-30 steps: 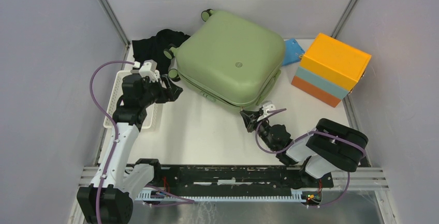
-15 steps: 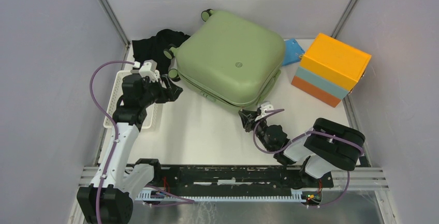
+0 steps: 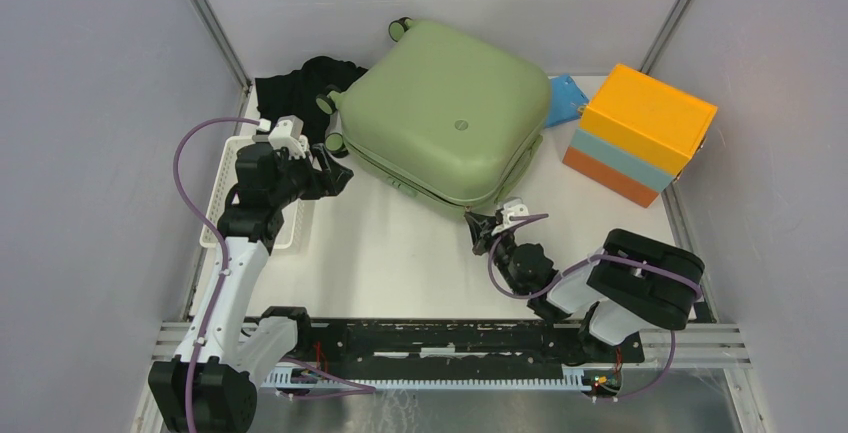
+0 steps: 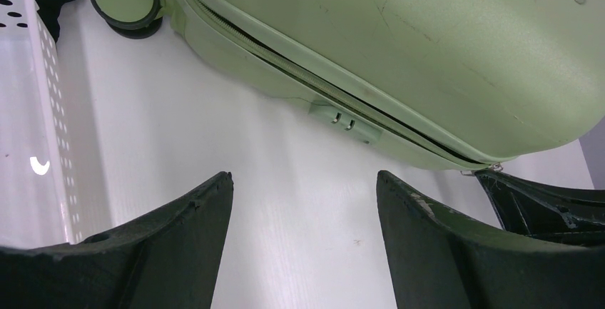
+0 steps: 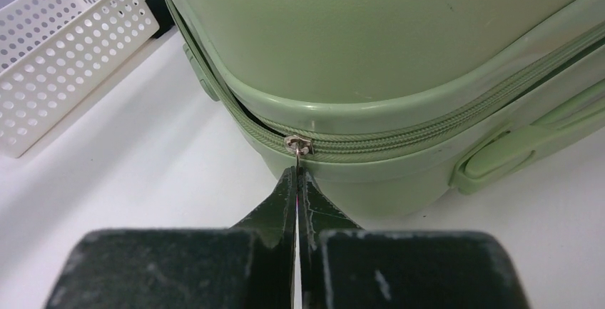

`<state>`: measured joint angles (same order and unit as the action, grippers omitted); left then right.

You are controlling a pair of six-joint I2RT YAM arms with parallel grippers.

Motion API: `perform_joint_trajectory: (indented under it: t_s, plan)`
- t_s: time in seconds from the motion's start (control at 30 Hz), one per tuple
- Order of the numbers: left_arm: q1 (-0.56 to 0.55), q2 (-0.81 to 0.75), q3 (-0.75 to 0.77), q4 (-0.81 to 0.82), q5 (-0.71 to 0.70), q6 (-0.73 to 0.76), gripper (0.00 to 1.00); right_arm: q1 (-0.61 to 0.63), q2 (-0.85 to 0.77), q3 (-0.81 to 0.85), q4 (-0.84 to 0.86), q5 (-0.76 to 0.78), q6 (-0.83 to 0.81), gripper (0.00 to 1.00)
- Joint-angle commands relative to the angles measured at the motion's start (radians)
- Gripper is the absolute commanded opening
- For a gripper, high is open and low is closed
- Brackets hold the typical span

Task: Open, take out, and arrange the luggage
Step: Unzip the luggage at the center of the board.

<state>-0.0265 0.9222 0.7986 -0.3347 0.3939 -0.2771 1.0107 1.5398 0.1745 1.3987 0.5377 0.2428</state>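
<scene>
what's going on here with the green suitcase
The right gripper is shut on the zipper pull at the near corner of the luggage, which lies flat on the table. The zip is open on one side of the pull and closed on the other. The left gripper hangs open beside the luggage, near the white basket, holding nothing.

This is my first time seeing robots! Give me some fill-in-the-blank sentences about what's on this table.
1. The right gripper is shut on the zipper pull of the ____ luggage.
2. The left gripper hangs ____, holding nothing.
3. The perforated basket is ____.
4. The box has an orange top and a light ____ middle band.
Missing words: green; open; white; blue.
</scene>
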Motion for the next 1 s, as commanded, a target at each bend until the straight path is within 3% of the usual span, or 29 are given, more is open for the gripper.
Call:
perform_joint_trajectory:
  t_s: [0.0, 0.23, 0.4, 0.5, 0.6, 0.7, 0.97]
  plan:
    - [-0.003, -0.008, 0.011, 0.034, -0.001, 0.040, 0.80, 0.002, -0.044, -0.012, 0.050, 0.054, -0.056, 0.00]
    - [-0.003, -0.002, 0.003, 0.053, 0.028, 0.028, 0.78, 0.003, -0.133, -0.030, -0.134, 0.135, -0.116, 0.00]
    - [-0.003, 0.032, -0.015, 0.116, 0.141, -0.012, 0.70, 0.003, -0.178, -0.036, -0.214, 0.175, -0.146, 0.00]
    - [-0.004, 0.051, -0.033, 0.166, 0.220, -0.094, 0.66, 0.003, -0.202, -0.039, -0.233, 0.174, -0.163, 0.00]
    - [-0.019, 0.049, -0.092, 0.256, 0.271, -0.269, 0.65, 0.003, -0.200, -0.040, -0.228, 0.163, -0.161, 0.00]
    - [-0.085, 0.016, -0.176, 0.353, 0.187, -0.416, 0.65, 0.003, -0.187, -0.043, -0.204, 0.156, -0.148, 0.00]
    - [-0.319, 0.039, -0.291, 0.505, -0.244, -0.717, 0.66, 0.003, -0.177, -0.040, -0.182, 0.129, -0.137, 0.00]
